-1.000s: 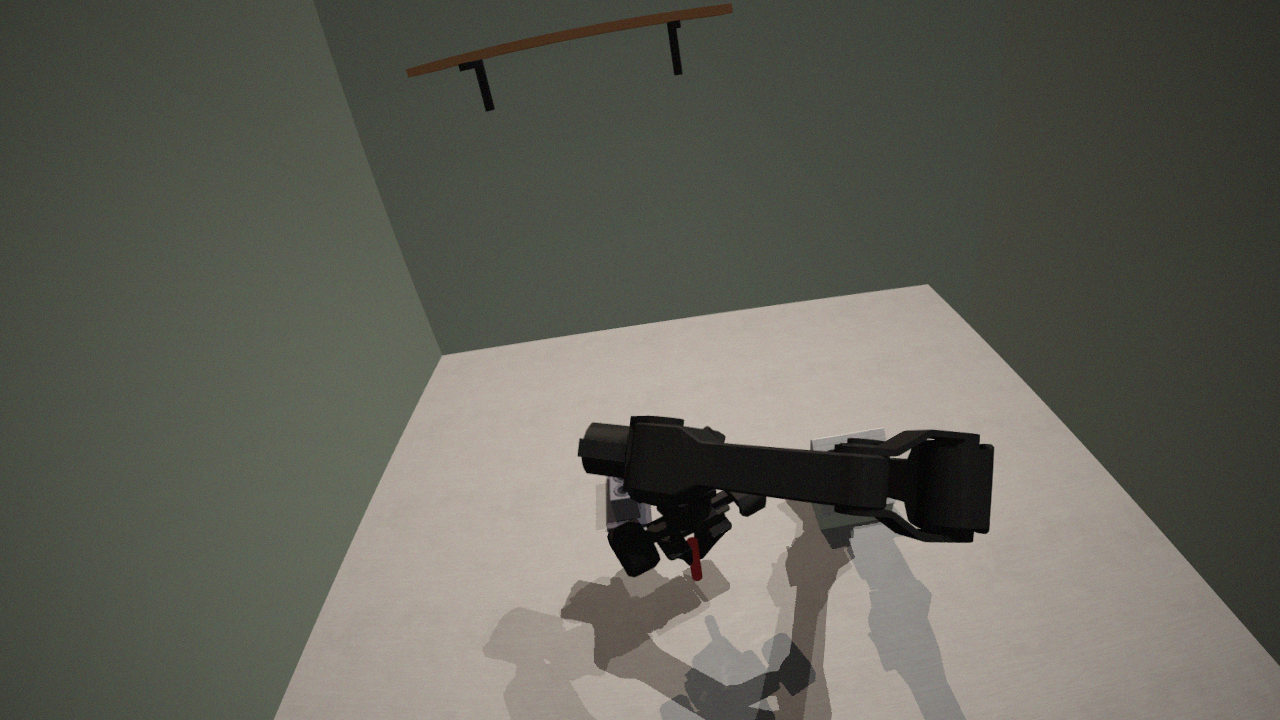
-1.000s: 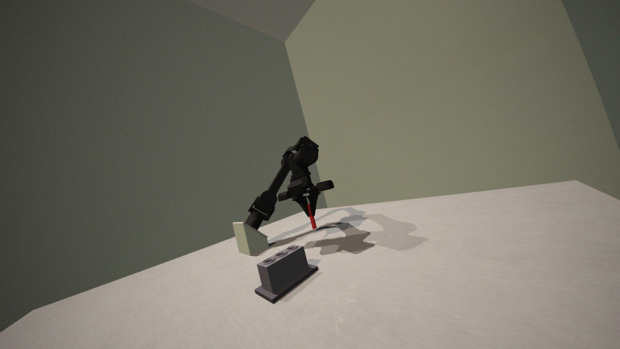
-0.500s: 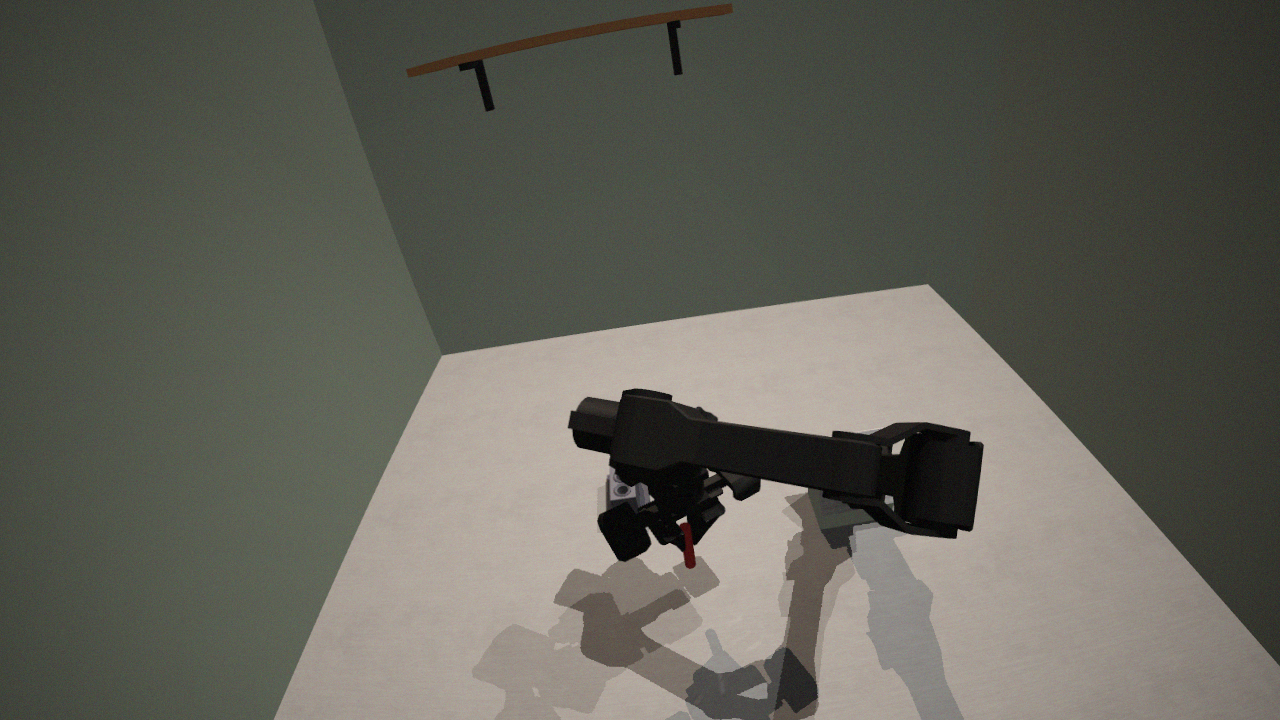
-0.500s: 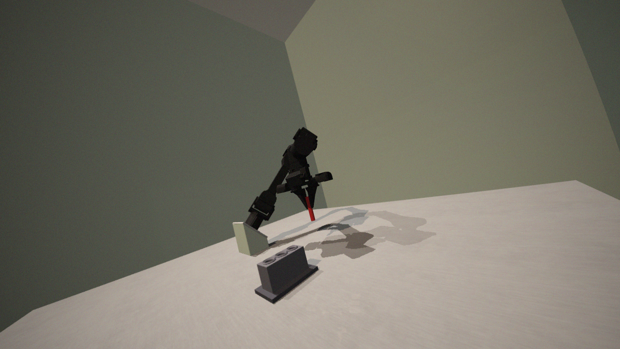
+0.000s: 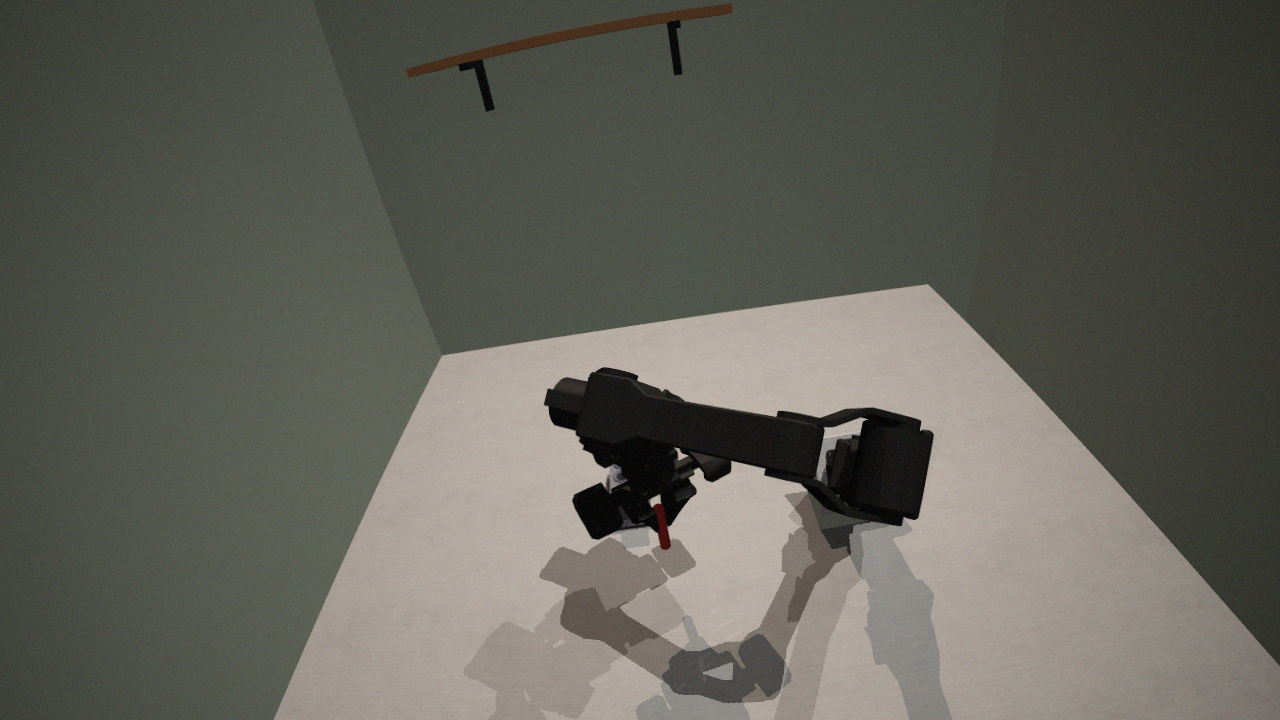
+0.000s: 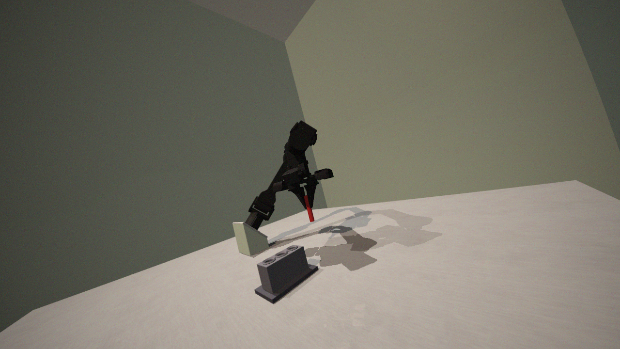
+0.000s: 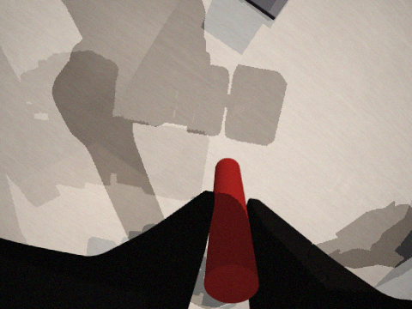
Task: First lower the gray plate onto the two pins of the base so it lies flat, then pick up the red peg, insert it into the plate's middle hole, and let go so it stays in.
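The red peg (image 5: 663, 530) (image 6: 310, 213) (image 7: 232, 253) is between the fingers of my gripper (image 6: 308, 205) (image 7: 228, 205), which is shut on it. The peg leans slightly in the exterior view, and its lower end hangs above the table. The gray plate (image 6: 286, 271), a tall block with three round holes on top, sits flat on the darker base (image 6: 271, 298), nearer that camera than my gripper. The pins are hidden. A corner of the base (image 7: 271, 8) shows at the top of the wrist view. The arm hides plate and base in the top view.
The pale arm mount (image 6: 250, 239) stands on the white table (image 5: 429, 501) (image 6: 433, 277), behind and left of the plate in the exterior view. Arm shadows cross the table. A brown rail (image 5: 572, 37) is fixed high on the back wall.
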Controlling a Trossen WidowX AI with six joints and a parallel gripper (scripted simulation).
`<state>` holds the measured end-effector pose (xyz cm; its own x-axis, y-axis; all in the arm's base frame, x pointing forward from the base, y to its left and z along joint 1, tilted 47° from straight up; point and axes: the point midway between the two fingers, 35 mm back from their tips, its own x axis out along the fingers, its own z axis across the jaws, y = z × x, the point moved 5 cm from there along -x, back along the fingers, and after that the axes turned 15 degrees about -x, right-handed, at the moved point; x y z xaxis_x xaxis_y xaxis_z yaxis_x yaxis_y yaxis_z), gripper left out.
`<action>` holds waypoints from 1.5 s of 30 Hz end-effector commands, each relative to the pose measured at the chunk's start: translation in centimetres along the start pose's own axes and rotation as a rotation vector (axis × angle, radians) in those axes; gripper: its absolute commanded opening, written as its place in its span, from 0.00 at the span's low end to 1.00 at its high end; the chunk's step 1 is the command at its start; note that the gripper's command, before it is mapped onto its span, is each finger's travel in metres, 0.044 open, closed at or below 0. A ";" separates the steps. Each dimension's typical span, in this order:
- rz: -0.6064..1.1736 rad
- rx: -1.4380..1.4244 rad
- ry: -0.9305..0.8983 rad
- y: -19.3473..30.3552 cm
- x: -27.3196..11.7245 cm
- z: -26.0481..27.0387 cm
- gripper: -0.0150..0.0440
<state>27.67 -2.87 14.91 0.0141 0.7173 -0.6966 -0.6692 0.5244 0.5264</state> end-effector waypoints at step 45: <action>0.007 0.002 0.005 -14.5 0.4 -4.2 0.25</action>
<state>34.01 -11.43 6.18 0.0118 0.7190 -0.6949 -0.6676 0.5230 0.5299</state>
